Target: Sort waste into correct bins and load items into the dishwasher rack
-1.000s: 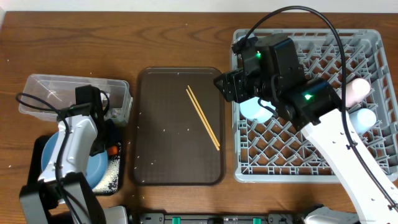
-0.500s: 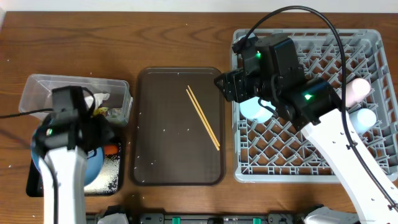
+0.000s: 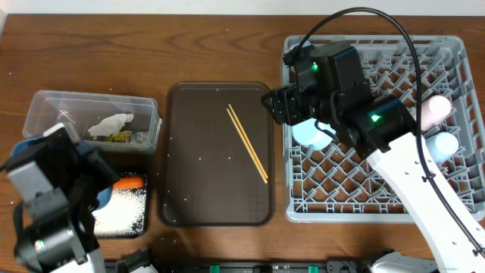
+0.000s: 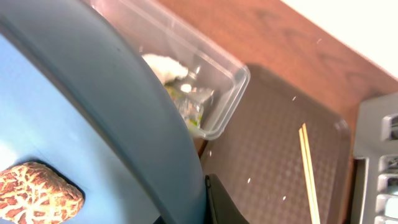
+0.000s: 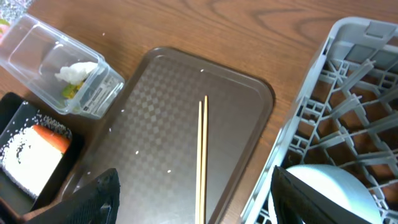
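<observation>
Grey rack (image 3: 455, 53) at desk's right edge: pale blue bowl (image 3: 312, 133) by its left edge, pink cup (image 3: 433, 110) and blue cup (image 3: 443, 142) by its right. Chopsticks (image 3: 248, 144) diagonal on brown tray (image 3: 197, 189). Napkin (image 3: 110, 123), wrapper (image 3: 121, 136) in clear tub (image 3: 45, 110). Carrot (image 3: 129, 183), rice (image 3: 121, 212) in black tray (image 3: 148, 216). Dark blue plate (image 4: 81, 93) tilted, brownish lump (image 4: 37, 194) on it.

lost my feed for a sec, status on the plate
Left hand shut on dark blue plate; brownish lump on it. Right hand open at rack edge, near pale blue bowl. Chopsticks on brown tray.

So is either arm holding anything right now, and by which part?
The left gripper grips the blue plate by its rim. The right gripper is open, holding nothing.
</observation>
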You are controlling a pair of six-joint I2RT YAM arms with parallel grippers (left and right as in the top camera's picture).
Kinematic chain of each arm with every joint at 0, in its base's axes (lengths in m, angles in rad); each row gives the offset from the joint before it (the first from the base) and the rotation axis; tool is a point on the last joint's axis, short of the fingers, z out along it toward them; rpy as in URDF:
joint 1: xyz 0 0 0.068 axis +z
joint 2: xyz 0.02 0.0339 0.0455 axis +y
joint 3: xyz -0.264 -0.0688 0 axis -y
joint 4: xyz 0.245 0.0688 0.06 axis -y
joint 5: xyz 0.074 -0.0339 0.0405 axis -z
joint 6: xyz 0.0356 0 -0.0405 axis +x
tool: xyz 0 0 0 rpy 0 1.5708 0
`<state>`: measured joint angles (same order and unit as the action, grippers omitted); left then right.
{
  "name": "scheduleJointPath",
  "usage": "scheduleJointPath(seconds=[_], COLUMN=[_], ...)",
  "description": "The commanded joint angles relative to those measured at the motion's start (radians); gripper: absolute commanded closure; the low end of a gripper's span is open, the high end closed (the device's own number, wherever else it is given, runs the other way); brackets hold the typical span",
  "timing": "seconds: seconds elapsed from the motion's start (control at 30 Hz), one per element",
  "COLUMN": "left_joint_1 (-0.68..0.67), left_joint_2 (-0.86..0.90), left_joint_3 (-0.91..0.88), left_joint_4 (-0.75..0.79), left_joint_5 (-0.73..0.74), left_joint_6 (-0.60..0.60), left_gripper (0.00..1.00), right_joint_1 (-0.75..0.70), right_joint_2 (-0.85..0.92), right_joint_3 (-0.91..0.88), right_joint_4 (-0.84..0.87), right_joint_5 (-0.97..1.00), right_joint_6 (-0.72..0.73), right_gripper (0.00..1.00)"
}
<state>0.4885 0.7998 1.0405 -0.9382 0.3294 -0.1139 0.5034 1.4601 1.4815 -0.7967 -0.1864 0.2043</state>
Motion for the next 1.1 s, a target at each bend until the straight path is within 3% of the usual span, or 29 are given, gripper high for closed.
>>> scheduleJointPath(seconds=[0.0, 0.27, 0.43, 0.7, 0.87, 1.07], left_joint_1=[0.071, 0.108, 0.108, 0.212, 0.251, 0.311], left_joint_2=[-0.050, -0.089, -0.087, -0.079, -0.074, -0.089], left_joint_3=[0.022, -0.003, -0.122, -0.320, -0.330, -0.330], left_joint_4=[0.024, 0.074, 0.140, 0.257, 0.271, 0.314], left_joint_5=[0.083, 0.146, 0.205, 0.536, 0.675, 0.971], left_joint_6=[0.097, 0.150, 0.144, 0.117, 0.117, 0.117], left_gripper=[0.94, 0.94, 0.94, 0.94, 0.94, 0.94], right_joint_1=[-0.001, -0.001, -0.001, -0.001, -0.001, -0.001], right_joint_2=[-0.007, -0.007, -0.007, -0.007, -0.007, -0.007], right_joint_3=[0.002, 0.002, 0.002, 0.002, 0.002, 0.002], right_joint_4=[-0.011, -0.034, -0.038, -0.046, -0.056, -0.063], right_joint_5=[0.003, 0.003, 0.003, 0.003, 0.003, 0.003], right_joint_6=[0.000, 0.000, 0.000, 0.000, 0.000, 0.000], right_gripper=[0.30, 0.29, 0.29, 0.29, 0.29, 0.29])
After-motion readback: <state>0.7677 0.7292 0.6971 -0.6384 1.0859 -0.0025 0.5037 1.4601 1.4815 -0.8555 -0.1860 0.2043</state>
